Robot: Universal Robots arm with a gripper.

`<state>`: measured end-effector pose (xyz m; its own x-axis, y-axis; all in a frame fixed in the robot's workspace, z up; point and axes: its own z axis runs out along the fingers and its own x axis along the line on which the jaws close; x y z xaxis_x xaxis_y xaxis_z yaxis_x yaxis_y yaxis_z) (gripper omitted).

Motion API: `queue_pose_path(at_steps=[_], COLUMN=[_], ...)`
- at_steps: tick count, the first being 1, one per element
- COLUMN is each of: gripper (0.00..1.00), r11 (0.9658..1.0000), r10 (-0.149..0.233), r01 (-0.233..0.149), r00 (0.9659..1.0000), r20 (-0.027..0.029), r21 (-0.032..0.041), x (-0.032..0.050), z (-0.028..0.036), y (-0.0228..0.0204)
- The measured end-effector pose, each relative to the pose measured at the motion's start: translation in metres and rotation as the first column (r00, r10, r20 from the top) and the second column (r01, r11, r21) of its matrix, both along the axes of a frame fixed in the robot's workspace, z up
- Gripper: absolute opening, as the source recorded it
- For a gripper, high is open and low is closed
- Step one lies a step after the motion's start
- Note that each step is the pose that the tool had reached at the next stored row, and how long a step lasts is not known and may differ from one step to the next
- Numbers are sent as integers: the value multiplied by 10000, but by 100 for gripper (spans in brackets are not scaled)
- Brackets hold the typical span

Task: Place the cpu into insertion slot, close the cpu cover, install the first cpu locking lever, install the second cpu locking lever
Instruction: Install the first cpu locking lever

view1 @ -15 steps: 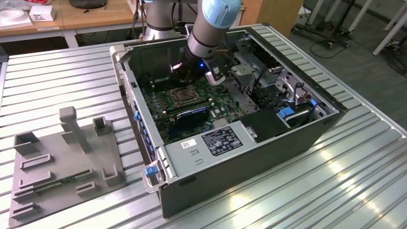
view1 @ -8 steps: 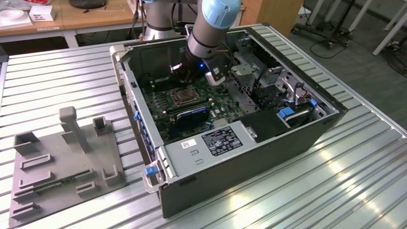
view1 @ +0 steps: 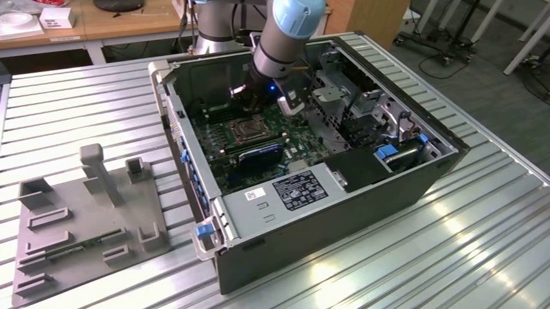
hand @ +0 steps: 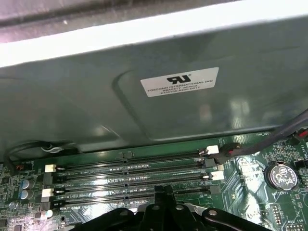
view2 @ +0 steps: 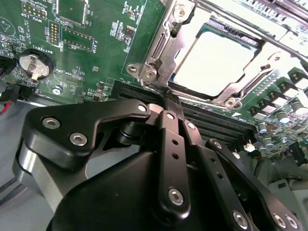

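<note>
The arm reached down into the open computer case [view1: 344, 193], which sat on the ribbed metal tabletop [view1: 481, 257], and the gripper [view1: 251, 98] hung low over the green motherboard [view1: 257, 138], just beside the insertion slot [view1: 243, 131].

In the second wrist view the cpu [view2: 214, 62] lay flat in the insertion slot [view2: 159, 53], its pale top bright in the light, and the cpu cover [view2: 195, 98] lay down over it, so that the chip showed through the cut-out window. A thin metal locking lever [view2: 250, 29] ran along the far side of the socket. The gripper [view2: 169, 98] had its jaws clenched, the two dark fingertips pressed together with nothing visible between them, the tip right at the near rim of the socket beside a corner screw [view2: 148, 74]. The long black memory slots [view2: 216, 120] ran just beneath the fingers. A round coin battery [view2: 33, 65] sat well apart on the board.

In the first wrist view the memory slots [hand: 130, 175] lay in rows before the grey case wall [hand: 96, 96], which carried a white label [hand: 179, 82], and the coin battery [hand: 281, 175] showed near a dark cable [hand: 269, 139].

On the tabletop, at the exterior view's left, a grey fixture block [view1: 86, 212] stood apart from the case
</note>
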<state>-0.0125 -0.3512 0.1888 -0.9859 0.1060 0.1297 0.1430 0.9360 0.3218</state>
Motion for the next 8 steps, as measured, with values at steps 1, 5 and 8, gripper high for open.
queue_pose_path(at_steps=[1,5,8], gripper=[11,11,11], r11=[10000,10000,10000], r10=[-1,0,-1], r01=[1,0,1], r00=[10000,10000,10000], r20=[2,-1,-1], r21=[2,2,2], x=[0,0,-1], z=[8,64,115], y=[0,0,0])
